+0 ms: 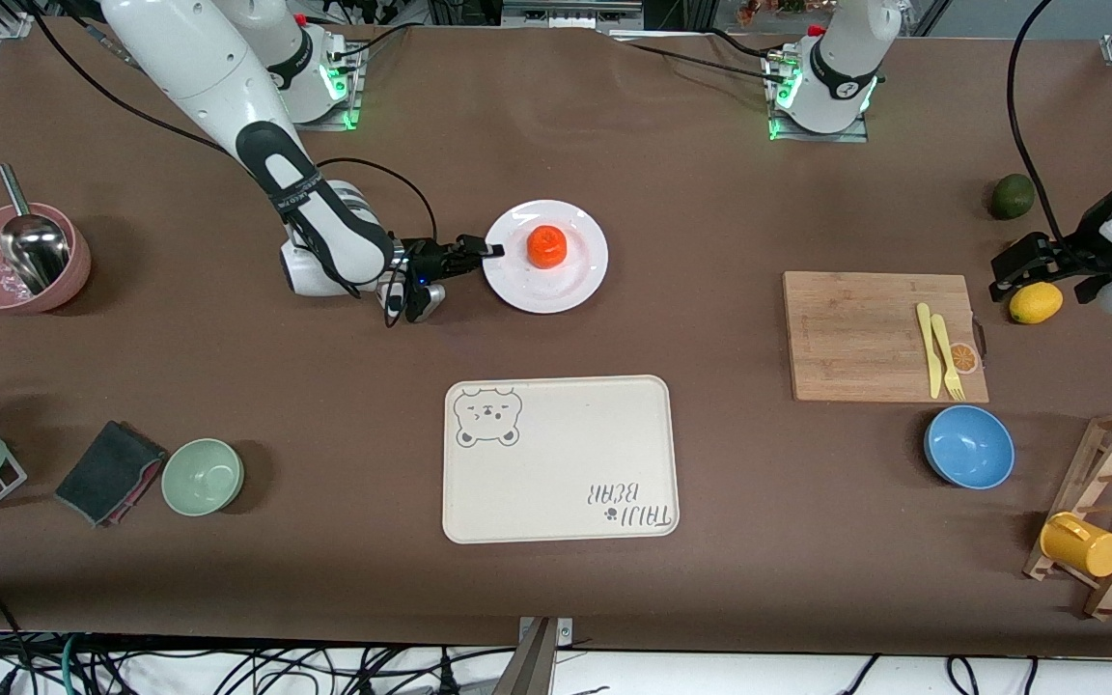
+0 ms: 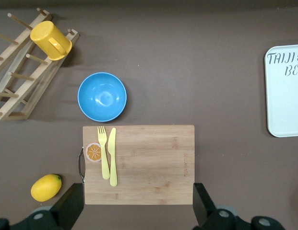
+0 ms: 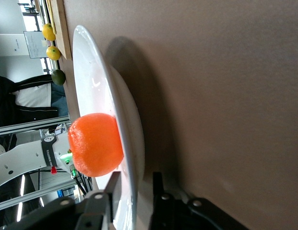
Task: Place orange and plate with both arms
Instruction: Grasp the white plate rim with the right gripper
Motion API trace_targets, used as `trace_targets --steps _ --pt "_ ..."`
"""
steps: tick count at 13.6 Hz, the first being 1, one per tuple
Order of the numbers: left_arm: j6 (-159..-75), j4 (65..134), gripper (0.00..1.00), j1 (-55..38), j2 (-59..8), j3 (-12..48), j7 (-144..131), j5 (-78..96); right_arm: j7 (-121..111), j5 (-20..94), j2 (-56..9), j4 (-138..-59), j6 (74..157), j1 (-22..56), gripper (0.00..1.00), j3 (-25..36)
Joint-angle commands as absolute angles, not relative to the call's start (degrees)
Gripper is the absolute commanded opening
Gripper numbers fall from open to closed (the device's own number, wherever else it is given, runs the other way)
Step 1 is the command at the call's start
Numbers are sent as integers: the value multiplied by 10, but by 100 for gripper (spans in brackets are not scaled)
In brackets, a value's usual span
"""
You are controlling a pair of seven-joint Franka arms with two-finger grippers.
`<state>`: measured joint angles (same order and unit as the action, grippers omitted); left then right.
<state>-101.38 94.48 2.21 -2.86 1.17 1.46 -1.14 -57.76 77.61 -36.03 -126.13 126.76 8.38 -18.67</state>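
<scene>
The right gripper (image 1: 490, 251) is closing on the plate's (image 1: 583, 280) rim, one finger above and one below. The orange (image 1: 546, 246) already sits on the plate. The plate is farther from the front camera than the tray (image 1: 556, 458); I think carrying it there is left. The left gripper (image 1: 1048, 275) waits wide apart above a lemon (image 1: 1036, 302). The tray reads "TAIJI BEAR".

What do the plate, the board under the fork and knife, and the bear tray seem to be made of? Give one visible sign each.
Plate: probably glazed ceramic or melamine, white and glossy, with light glinting off its rim.
Board: wood, perhaps bamboo, matte, with pale grain stripes.
Bear tray: likely plastic or fibre composite, cream, dull, with printed lettering.
</scene>
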Motion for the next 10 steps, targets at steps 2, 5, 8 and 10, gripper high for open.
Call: trace_targets --steps 2,5,8,10 --pt "-1032 947 100 7 -30 2 32 4 -599 780 -375 -1250 1270 90 19 -190" --pt "-1036 947 100 -1 -30 2 30 4 -611 780 -374 -1251 1262 83 0 -189" --pt "-1032 947 100 -7 -30 3 28 -2 -601 769 -351 -1245 1210 78 0 -153" --pt "-1007 925 100 -8 -35 2 27 -3 -567 729 -348 -1209 1109 78 0 -101"
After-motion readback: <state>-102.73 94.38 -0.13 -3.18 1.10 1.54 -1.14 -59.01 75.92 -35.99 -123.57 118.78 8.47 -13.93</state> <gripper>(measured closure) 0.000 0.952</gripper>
